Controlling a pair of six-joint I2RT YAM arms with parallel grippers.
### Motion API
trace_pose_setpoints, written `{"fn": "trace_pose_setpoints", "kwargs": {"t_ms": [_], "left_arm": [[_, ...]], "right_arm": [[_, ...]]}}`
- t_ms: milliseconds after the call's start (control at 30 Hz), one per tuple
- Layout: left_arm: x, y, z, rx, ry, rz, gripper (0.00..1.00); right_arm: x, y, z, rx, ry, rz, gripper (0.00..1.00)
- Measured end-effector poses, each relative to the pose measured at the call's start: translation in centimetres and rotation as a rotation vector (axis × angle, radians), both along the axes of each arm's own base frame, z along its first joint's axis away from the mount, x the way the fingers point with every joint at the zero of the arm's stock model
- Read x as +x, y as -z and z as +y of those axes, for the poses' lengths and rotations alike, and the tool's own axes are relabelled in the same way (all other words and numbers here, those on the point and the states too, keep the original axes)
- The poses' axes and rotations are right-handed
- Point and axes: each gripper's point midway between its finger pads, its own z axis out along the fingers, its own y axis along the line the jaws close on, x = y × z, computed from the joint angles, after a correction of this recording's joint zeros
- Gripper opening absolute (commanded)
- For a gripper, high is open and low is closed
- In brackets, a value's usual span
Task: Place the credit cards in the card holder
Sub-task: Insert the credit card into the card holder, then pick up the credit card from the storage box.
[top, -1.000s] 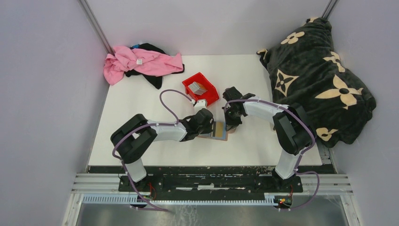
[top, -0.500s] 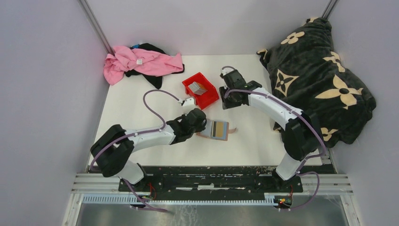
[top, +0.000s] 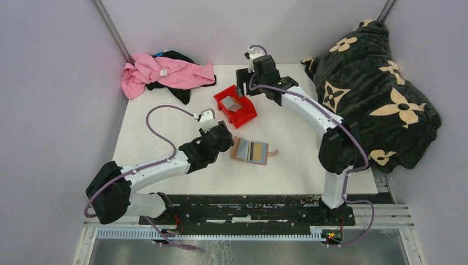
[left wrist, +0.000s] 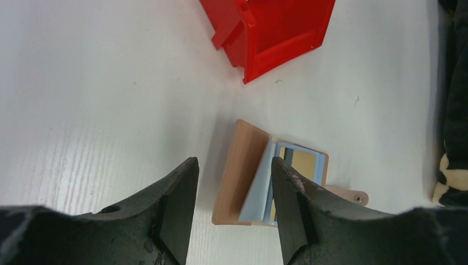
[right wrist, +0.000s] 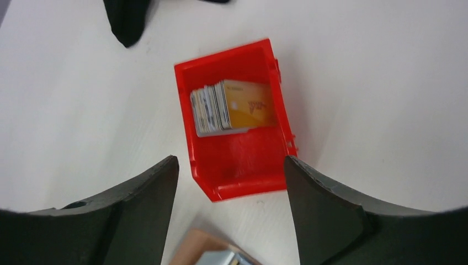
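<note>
Shifted from the card holder (left wrist: 243,165), open on the worktop (left wrist: 83,83), the right end effector (right wrist: 230,165) is held spread above the red bin's (right wrist: 245,154) credit cards (right wrist: 234,107) for pickup; the left end effector (left wrist: 232,165) is likewise spread.

Robot lab cell: white table (top: 298,165), grey walls (top: 55,110), aluminium rail (top: 397,212).

Your top camera sits above and behind the arm bases and looks down over the whole white table (top: 160,121), far enough off to hold both arms. Your left wrist camera looks down from close, between the fingers of the left gripper (left wrist: 233,163), at the card holder (left wrist: 243,171), with the red bin (left wrist: 276,27) at its far edge. Your right wrist camera, behind the right gripper (right wrist: 230,159), looks down from higher onto that bin, the holder's corner just showing, so all three views share both.
</note>
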Motion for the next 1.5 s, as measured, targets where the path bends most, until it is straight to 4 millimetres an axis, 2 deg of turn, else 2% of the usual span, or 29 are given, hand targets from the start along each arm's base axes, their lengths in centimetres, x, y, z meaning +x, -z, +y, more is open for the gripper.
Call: {"fn": "trace_pose_setpoints", "kwargs": {"t_ms": [100,200,333,500,600,700,1067,1233,1400,1500], "left_arm": [[0.3,0.2,0.8,0.012,-0.027,0.003,0.62],[0.9,0.4,1.8,0.014,-0.058,0.012,0.62],[1.9,1.1,3.2,0.02,-0.105,0.032,0.62],[3.0,2.6,4.7,0.037,-0.147,0.076,0.62],[3.4,3.4,5.1,0.038,-0.157,0.099,0.61],[3.8,3.8,5.3,0.031,-0.161,0.112,0.61],[5.1,4.1,5.7,0.01,-0.18,0.125,0.61],[5.4,4.2,5.7,0.001,-0.182,0.127,0.61],[5.6,4.5,5.8,-0.001,-0.184,0.133,0.61],[5.8,4.7,5.7,-0.008,-0.183,0.138,0.61]], "right_arm": [[2.2,-0.7,1.9,-0.007,-0.049,-0.015,0.82],[3.4,-0.1,3.0,-0.036,-0.087,0.002,0.81],[4.2,2.1,3.7,-0.081,-0.117,0.054,0.78],[4.3,5.6,4.2,-0.122,-0.146,0.133,0.77],[4.4,7.6,4.6,-0.132,-0.162,0.175,0.76],[4.7,8.7,5.0,-0.133,-0.172,0.197,0.75],[5.8,10.4,6.6,-0.102,-0.197,0.213,0.71],[5.6,12.0,7.0,-0.094,-0.204,0.248,0.67],[5.5,12.0,7.5,-0.067,-0.212,0.262,0.58],[5.5,12.0,7.5,-0.057,-0.211,0.269,0.5]]}}
